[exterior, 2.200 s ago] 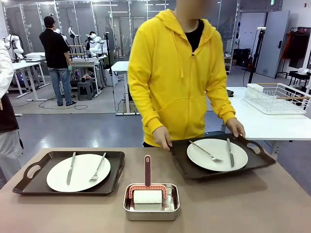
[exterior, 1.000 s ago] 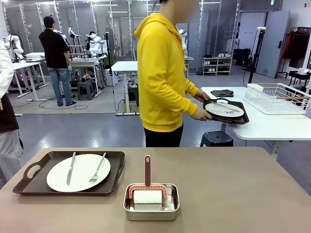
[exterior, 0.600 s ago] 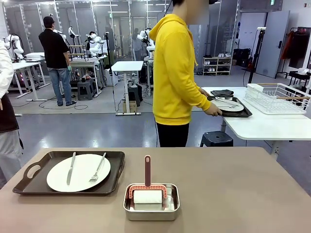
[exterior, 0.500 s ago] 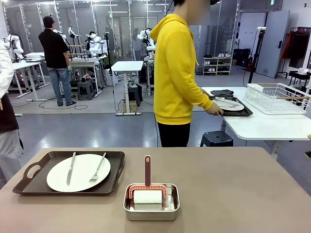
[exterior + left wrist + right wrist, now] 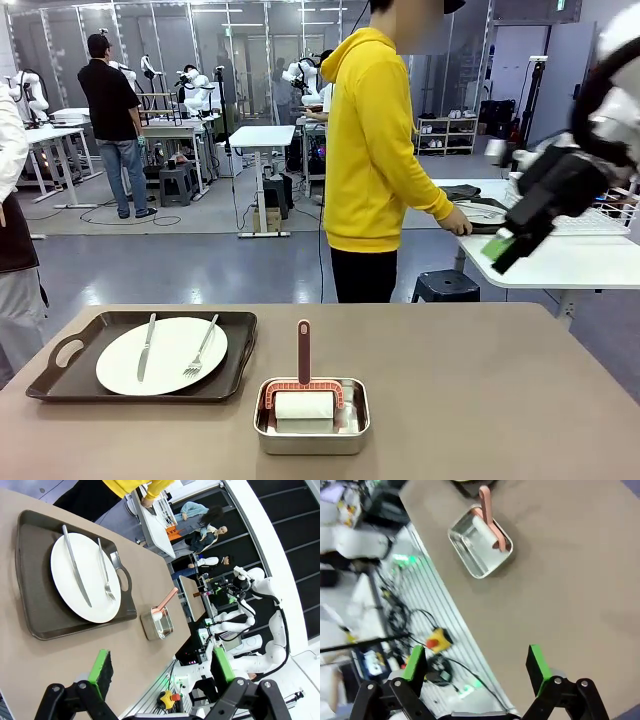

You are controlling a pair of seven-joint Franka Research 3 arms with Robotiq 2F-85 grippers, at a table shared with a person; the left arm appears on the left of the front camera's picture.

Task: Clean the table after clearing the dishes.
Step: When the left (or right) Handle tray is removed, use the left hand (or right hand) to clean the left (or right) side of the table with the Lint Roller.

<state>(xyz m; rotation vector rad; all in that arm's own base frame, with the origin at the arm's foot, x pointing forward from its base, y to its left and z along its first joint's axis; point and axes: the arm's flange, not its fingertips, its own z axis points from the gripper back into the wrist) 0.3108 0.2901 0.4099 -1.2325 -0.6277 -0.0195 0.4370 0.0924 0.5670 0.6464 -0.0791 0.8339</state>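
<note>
Running about half cleared, with one dark tray (image 5: 60,375) holding its white plate (image 5: 165,362), knife (image 5: 146,347) and fork (image 5: 202,345) on the left of the brown table (image 5: 480,400), and the other tray (image 5: 484,213) lying by the person's hand (image 5: 456,221) on the white side table (image 5: 560,262). Wiping not being started yet, with the pink-handled roller (image 5: 303,385) resting in the steel pan (image 5: 345,432). Differing from a moment ago in the right gripper (image 5: 503,250) swinging into the front view, pads spread and empty, with the left gripper (image 5: 161,666) likewise spread above the table.
</note>
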